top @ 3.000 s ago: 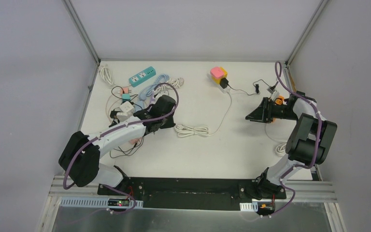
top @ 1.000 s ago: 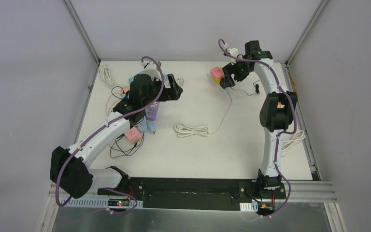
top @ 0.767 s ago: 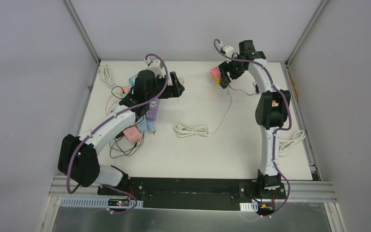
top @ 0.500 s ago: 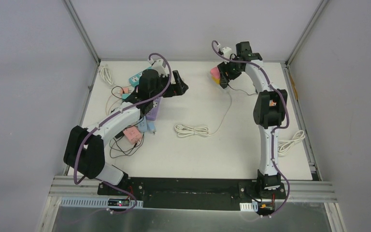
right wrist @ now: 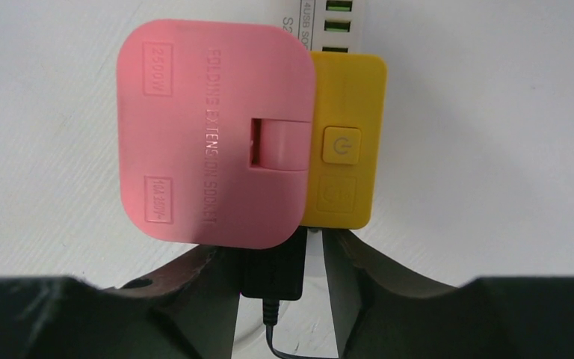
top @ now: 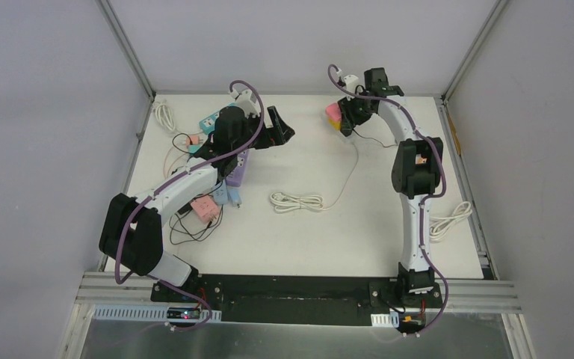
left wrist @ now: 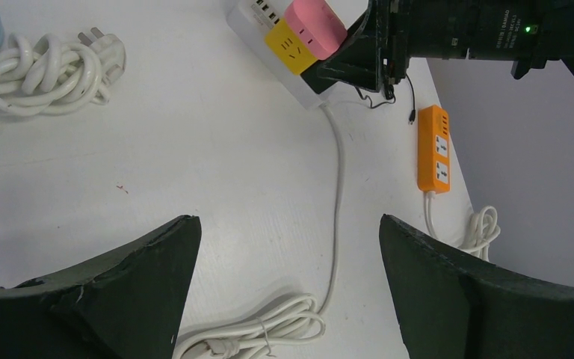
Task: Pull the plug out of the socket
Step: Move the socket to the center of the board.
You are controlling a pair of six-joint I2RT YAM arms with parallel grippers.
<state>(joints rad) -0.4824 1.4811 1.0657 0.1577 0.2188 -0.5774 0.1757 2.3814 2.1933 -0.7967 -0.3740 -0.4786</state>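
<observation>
Plug [right wrist: 273,275], small and black, sits in the white power strip [left wrist: 314,93] at the far side of the table [top: 306,239], tucked under a pink adapter [right wrist: 213,131] beside a yellow adapter [right wrist: 344,142]. Off to the left, the left gripper [left wrist: 288,221] hangs over bare tabletop, fingers spread wide. A coiled white cable [top: 297,200] lies mid-table. On the right, the right gripper [right wrist: 278,254] straddles the plug, fingers parted, with a thin gap on one side.

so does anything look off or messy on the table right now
Nothing spilled or broken. The pink adapter covers part of the black plug in the right wrist view, crowding the spot the right gripper straddles. A pile of power strips and cords sits jumbled at the table's left.
</observation>
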